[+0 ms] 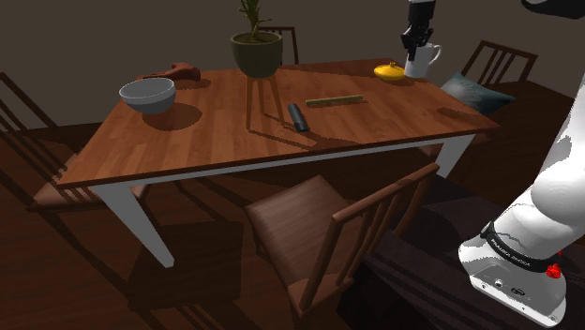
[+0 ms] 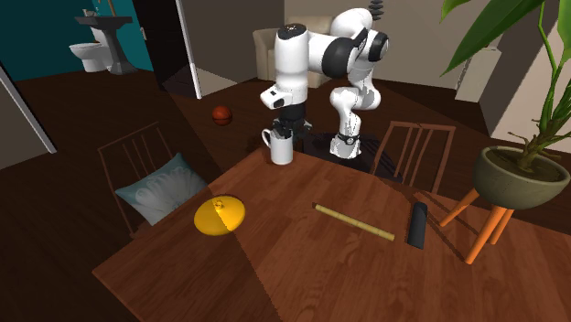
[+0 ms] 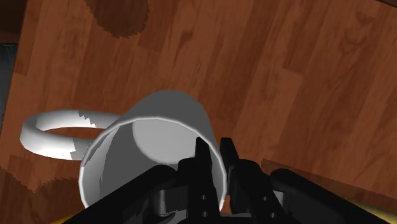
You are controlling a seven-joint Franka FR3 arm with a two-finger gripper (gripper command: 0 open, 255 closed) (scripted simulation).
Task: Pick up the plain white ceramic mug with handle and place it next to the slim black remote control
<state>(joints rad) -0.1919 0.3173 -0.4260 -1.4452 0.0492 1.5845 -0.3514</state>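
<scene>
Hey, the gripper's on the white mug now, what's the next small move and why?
Probably carry it across, still held up: the gripper looks shut on the rim of the white mug, and a yellow dish and a stick lie on the way to the black remote.

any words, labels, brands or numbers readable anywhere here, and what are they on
Pale lettering on the dark band round the arm's base: too blurred to read.
Nothing written on the mug, the remote or the table.
</scene>
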